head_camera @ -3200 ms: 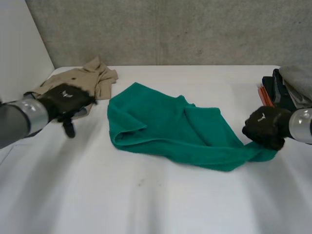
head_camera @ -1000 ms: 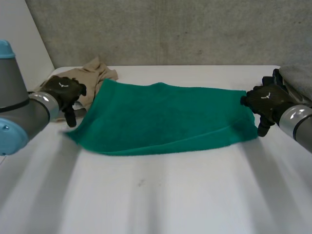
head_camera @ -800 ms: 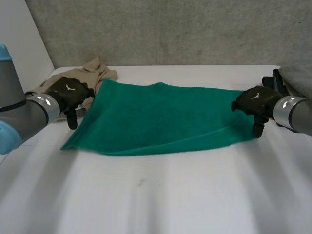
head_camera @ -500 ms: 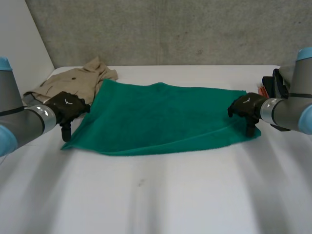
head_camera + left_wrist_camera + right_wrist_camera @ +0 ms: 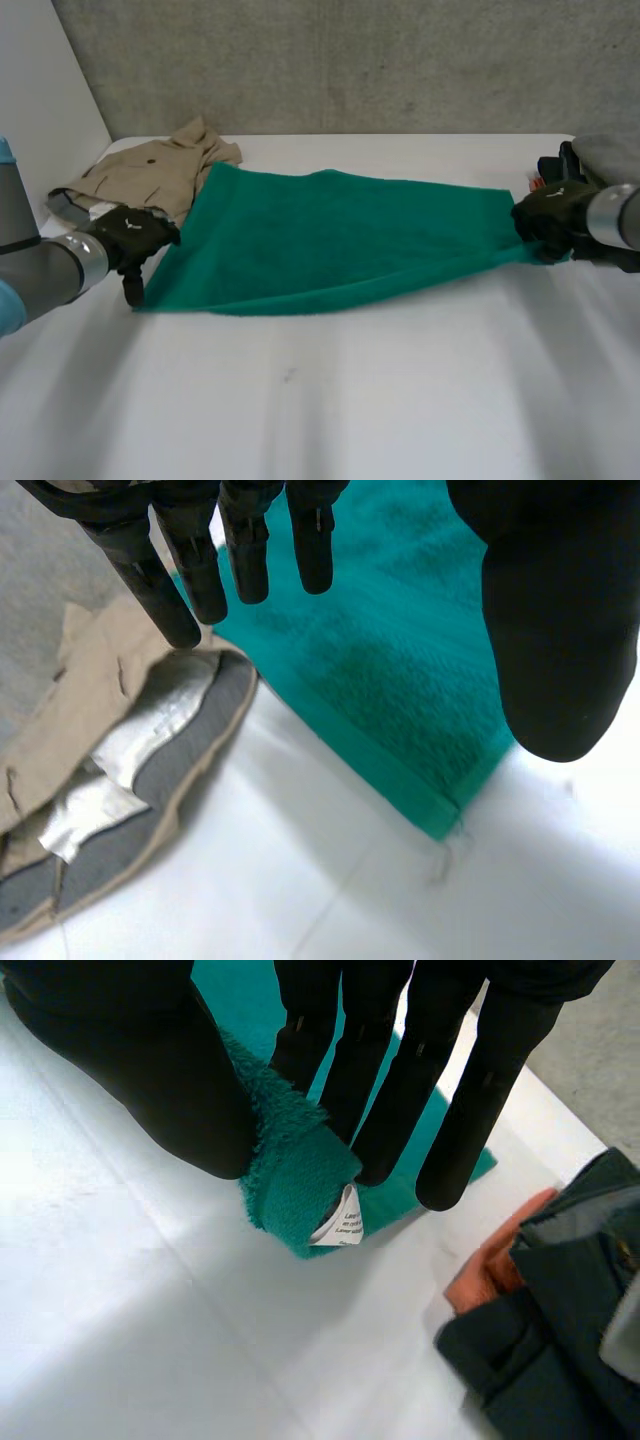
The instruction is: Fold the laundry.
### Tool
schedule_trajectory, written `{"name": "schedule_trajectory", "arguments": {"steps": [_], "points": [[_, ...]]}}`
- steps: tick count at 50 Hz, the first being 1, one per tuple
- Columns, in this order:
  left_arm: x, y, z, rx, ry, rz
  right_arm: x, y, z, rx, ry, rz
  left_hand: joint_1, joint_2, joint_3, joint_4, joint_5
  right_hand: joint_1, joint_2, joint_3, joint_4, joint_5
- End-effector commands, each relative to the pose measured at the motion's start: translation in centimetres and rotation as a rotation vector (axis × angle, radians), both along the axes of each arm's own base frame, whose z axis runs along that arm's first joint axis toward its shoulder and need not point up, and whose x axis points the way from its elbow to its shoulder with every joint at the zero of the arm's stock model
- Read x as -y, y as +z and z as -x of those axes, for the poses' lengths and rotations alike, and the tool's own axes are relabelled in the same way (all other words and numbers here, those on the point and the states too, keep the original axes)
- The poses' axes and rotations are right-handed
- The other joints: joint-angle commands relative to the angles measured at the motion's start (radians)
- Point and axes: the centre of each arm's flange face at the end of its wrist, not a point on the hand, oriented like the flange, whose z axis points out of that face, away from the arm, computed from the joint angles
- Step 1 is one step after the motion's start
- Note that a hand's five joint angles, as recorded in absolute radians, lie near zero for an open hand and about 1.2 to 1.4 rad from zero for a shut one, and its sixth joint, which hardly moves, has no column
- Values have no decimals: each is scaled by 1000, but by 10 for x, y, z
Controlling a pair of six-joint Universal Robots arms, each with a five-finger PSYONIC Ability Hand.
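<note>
The green towel [image 5: 330, 235] is lying spread across the middle of the white table [image 5: 340, 410], stretching from one hand to the other. Its right-hand corner is gathering into a bunch at the right hand [image 5: 548, 212]. In the right wrist view, that hand's thumb is pressing the bunched corner against the straight fingers [image 5: 375, 1090], so the hand is pinching the towel. A small white label [image 5: 340, 1222] is poking out of the pinched corner, close above the table.

The left hand [image 5: 135, 240] is sitting at the towel's opposite near corner. In the left wrist view, its fingers [image 5: 240, 550] are hanging straight and spread apart from the thumb, gripping nothing. The towel corner is lying flat on the table beneath them.

A beige garment [image 5: 150, 172] is lying crumpled at the far left of the table, touching the towel's left edge. A stack of dark clothes [image 5: 590, 165] is resting just beyond the right hand.
</note>
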Motion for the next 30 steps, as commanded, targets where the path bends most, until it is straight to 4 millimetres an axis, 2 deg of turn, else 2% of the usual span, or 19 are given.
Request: {"name": "schedule_trajectory", "arguments": {"steps": [1,10,19,24,30], "points": [[1,-22,-6,6,-2,-57,-12,-7,12,50,-36,73,143,147,155,145,146,275,236,218,205,241],[-9,-36,4,-9,-44,-124,-9,-20,13,85,-124,60,185,188,197,187,187,275,236,218,205,241],[-6,-46,15,-24,-67,-101,-14,-26,12,101,-132,28,288,291,299,289,290,275,236,218,205,241],[-4,-53,20,-14,-74,-96,-18,-31,11,103,-121,13,408,411,419,410,410,275,236,218,205,241],[3,-52,22,-20,-71,-76,-20,-35,12,104,-117,8,587,590,598,588,589,275,236,218,205,241]]}}
